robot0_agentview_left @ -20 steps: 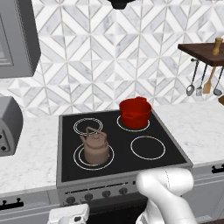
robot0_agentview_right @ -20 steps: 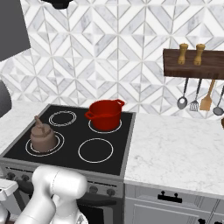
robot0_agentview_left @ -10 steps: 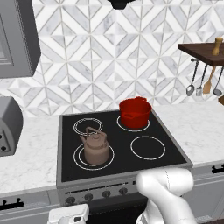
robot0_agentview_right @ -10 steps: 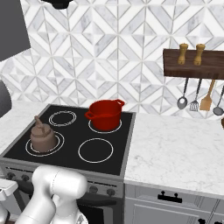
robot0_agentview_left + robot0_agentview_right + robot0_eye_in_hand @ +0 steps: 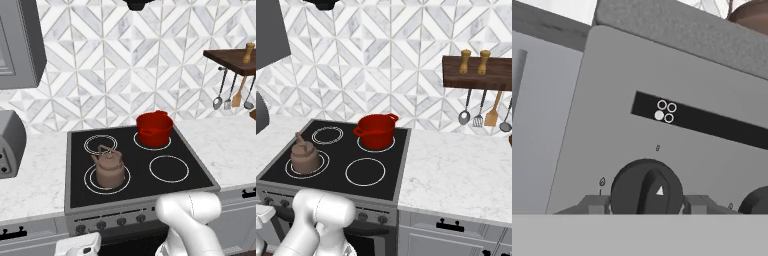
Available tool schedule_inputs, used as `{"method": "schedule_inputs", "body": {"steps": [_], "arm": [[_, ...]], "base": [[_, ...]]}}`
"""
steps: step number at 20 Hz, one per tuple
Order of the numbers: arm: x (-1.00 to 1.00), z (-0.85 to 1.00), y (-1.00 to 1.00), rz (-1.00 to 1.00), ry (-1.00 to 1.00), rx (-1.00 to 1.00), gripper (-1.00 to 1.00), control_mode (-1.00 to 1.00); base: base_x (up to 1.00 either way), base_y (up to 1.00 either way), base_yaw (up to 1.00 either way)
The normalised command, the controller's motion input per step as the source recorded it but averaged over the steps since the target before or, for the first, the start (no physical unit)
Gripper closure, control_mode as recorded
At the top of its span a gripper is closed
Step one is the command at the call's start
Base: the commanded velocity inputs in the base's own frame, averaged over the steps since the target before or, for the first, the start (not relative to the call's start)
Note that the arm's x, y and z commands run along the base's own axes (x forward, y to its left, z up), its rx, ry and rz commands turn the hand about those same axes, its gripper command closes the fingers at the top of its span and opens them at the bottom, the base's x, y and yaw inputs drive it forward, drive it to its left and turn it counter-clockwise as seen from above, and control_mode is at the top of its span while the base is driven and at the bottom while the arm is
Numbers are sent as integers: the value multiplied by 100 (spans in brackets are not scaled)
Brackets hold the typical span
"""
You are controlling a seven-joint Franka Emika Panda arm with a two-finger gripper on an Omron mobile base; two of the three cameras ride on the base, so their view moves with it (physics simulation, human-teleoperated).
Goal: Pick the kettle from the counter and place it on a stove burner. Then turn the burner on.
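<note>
The brown kettle (image 5: 109,169) (image 5: 304,156) stands upright on the stove burner (image 5: 90,181) (image 5: 321,165), the largest double-ring circle at the front left of the black cooktop. My gripper (image 5: 646,202) is low, in front of the stove's grey control panel. Its two fingertips (image 5: 594,203) press against both sides of a round black knob (image 5: 646,187). Above the knob, a black strip carries four small circles, the lower-left one filled white (image 5: 658,115). The kettle's base shows at the hand view's top right (image 5: 752,12).
A red pot (image 5: 154,128) (image 5: 376,130) sits on the back right burner. A second knob (image 5: 756,202) lies to the right. A toaster (image 5: 10,142) stands on the white counter (image 5: 30,185) at left; utensils (image 5: 478,107) hang under a wooden shelf at right.
</note>
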Motion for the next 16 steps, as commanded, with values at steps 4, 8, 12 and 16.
{"method": "schedule_inputs", "body": {"steps": [4,8,12,16], "arm": [[0,3,3,0,0,-23,100,-100],[0,0,0,0,0,-22,100,-100],[-1,0,0,0,0,-20,100,-100],[-7,1,0,-2,0,-19,100,-100]], "base": [[0,0,0],[0,0,0],[0,0,0],[0,0,0]]}}
